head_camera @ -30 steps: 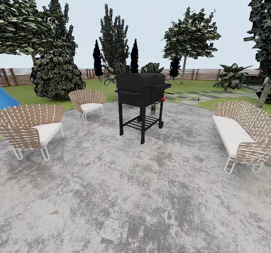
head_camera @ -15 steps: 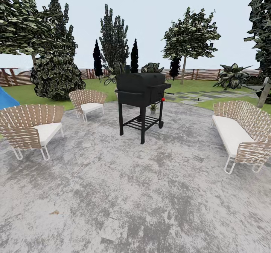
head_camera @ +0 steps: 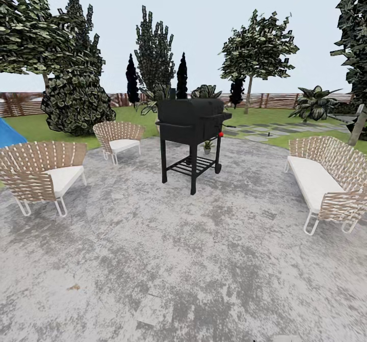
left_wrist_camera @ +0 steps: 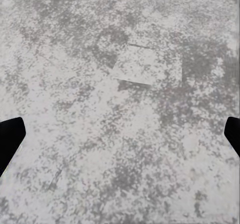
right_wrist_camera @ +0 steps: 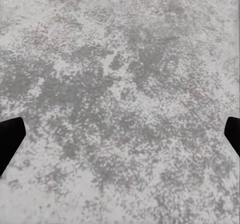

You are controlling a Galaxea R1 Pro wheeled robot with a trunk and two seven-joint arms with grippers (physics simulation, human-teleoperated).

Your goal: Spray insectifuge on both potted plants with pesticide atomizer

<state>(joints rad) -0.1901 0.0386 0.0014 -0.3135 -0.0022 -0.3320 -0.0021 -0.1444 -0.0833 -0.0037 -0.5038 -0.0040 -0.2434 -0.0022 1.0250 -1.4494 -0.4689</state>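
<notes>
Where I am: I'm on the round grey patio (head_camera: 193,260) of the garden (head_camera: 35,125), looking over it from the head view.
Straight ahead: a black grill (head_camera: 191,128) on a wheeled stand, mid-patio.
Potted plant: I see one small leafy plant in a pale pot (head_camera: 207,147) on the ground just behind the grill's legs; too small for me to tell more.
Atomizer: I can't pick it out anywhere.
Seating: two woven armchairs (head_camera: 43,174) with white cushions on my left, a woven sofa (head_camera: 329,179) on my right.
Beyond: lawn with stepping stones (head_camera: 265,129), trees, a slatted wooden fence (head_camera: 23,102).
Left jaws: spread wide over bare paving, dark fingertips (left_wrist_camera: 10,139) at the edges of the left wrist view, holding nothing.
Right jaws: likewise apart over paving, fingertips (right_wrist_camera: 9,139) at the edges, nothing between.
</notes>
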